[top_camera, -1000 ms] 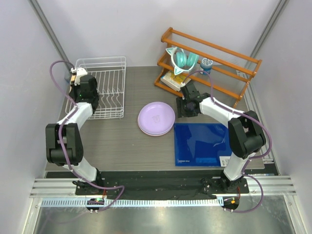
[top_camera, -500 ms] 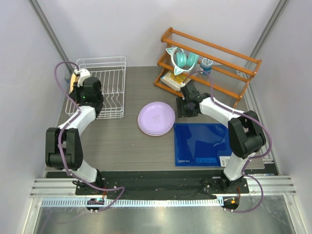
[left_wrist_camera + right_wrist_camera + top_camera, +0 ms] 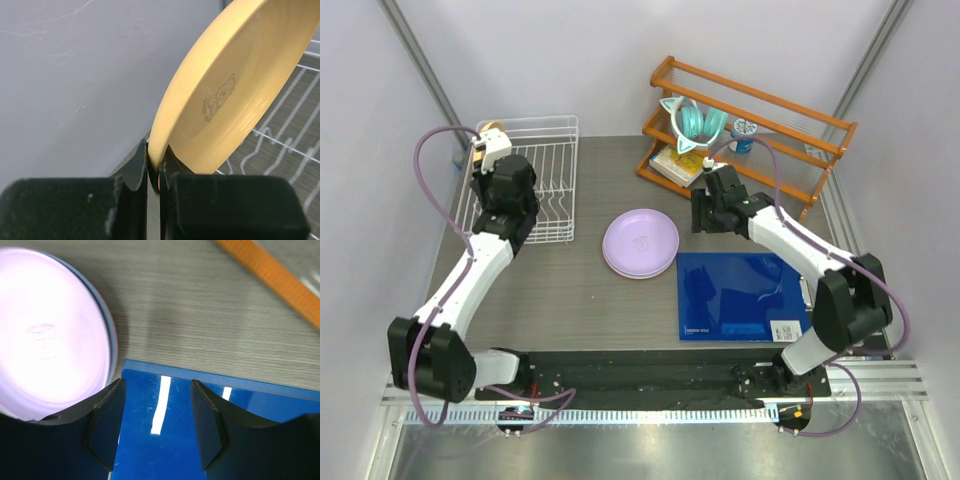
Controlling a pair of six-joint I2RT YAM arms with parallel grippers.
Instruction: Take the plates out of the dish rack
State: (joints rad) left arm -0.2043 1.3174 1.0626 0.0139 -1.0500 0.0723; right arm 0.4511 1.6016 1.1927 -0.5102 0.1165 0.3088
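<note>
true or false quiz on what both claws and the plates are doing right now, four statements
1. The left claw is shut on the yellow plate's rim. True.
2. The right claw grips the lavender plate. False: it is open and empty over the blue mat.
3. The lavender plate lies flat on top of another plate. True.
4. The yellow plate lies flat on the stack. False: it is held on edge at the dish rack.
</note>
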